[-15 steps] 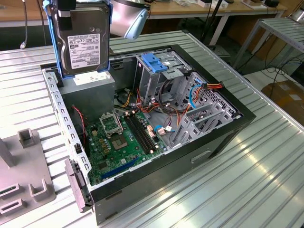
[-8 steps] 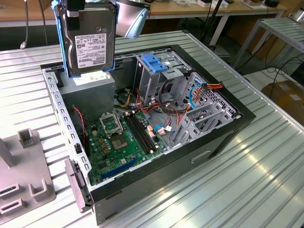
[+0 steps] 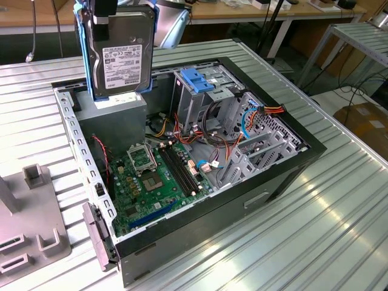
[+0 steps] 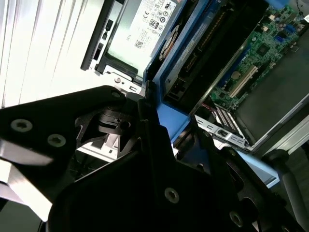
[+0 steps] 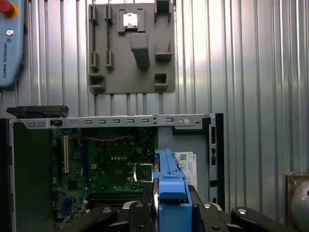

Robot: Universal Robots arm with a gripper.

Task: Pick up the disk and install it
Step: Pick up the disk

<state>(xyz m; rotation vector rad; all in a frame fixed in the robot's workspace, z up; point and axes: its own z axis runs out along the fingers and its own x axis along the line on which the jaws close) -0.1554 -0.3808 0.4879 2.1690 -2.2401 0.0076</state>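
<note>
Item: open computer case (image 3: 285, 167) standing near the middle of the ribbed metal bench (image 3: 327, 242), motherboard (image 3: 151, 179) exposed.

End effector: the gripper (image 3: 102, 10) is above the case's corner at the far side on the exterior view's left. Its fingers are closed on the top end of the disk (image 3: 119, 57) and hold nothing else.

Task item: the disk hangs upright directly beneath the gripper, its white-labelled face outward and blue rails along both long edges. Its lower end sits over the grey power supply (image 3: 118, 115); whether the two touch cannot be determined. In the first wrist view the disk's blue rail (image 5: 170, 186) runs edge-on between the black fingers (image 5: 145, 195).

The drive cage (image 3: 197, 82) with its blue top stands inside the case, well apart from the disk.

A grey fixture plate (image 3: 27, 227) lies on the bench beside the case.
</note>
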